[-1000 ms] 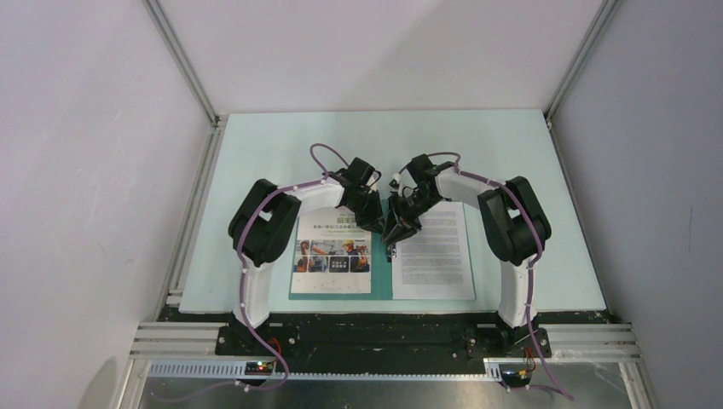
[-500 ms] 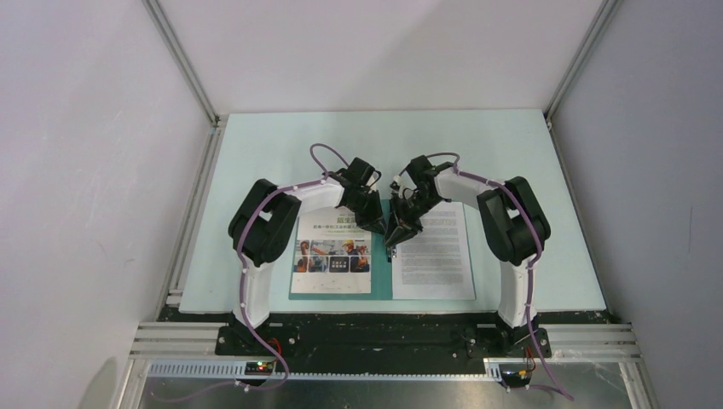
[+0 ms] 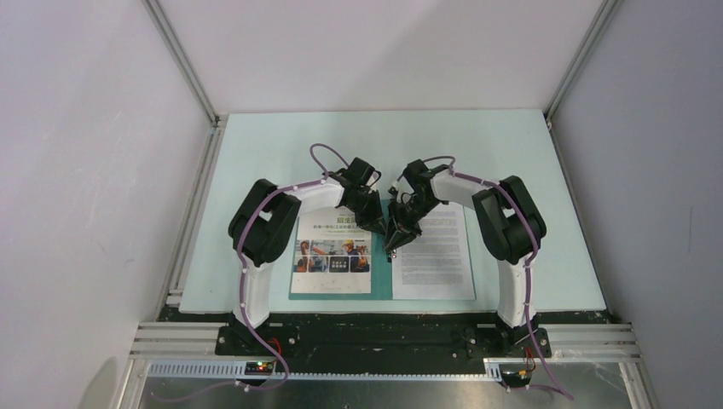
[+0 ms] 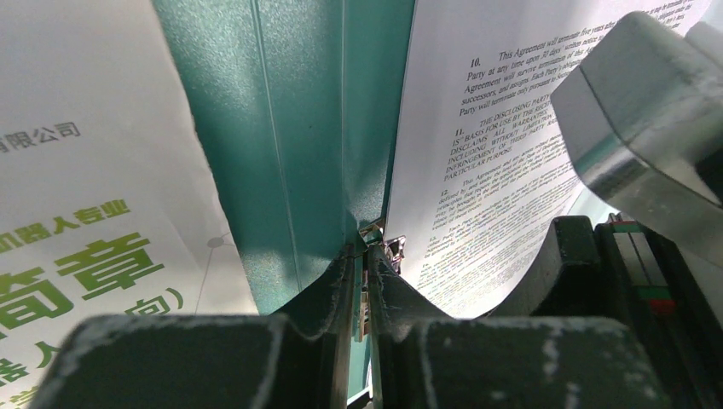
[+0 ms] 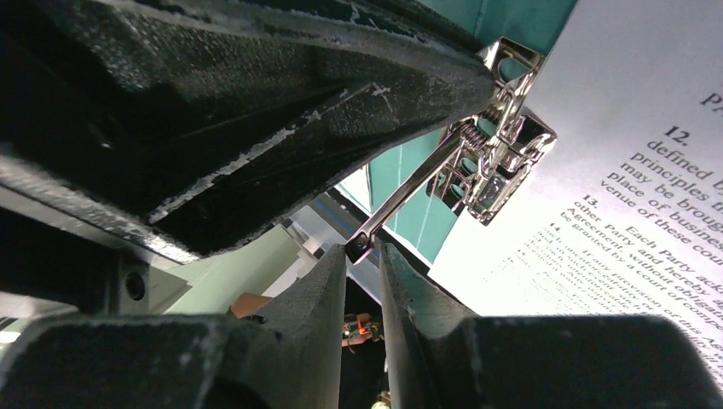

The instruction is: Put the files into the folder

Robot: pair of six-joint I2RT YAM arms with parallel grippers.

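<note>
The teal folder (image 3: 382,277) lies open at the table's near edge. The brochure sheet (image 3: 332,251) lies on its left half and the text sheet (image 3: 433,251) on its right half. Both grippers meet near the spine's middle. My left gripper (image 3: 378,225) is shut, its tips (image 4: 364,256) on the spine right at the metal clip (image 4: 394,248). My right gripper (image 3: 393,244) is closing on the end of the clip's raised lever (image 5: 401,200), whose tip sits between the fingertips (image 5: 365,256). The clip's spring base (image 5: 499,158) rests on the text sheet's inner edge.
The pale green table mat (image 3: 281,145) stretches behind the folder. Grey walls and metal frame posts (image 3: 183,64) close in the left, right and back. A black rail (image 3: 384,332) runs along the near edge by the arm bases.
The right arm's elbow and wrist have shifted slightly left and its gripper has drawn a little nearer the spine. The left arm, folder and sheets have not moved.
</note>
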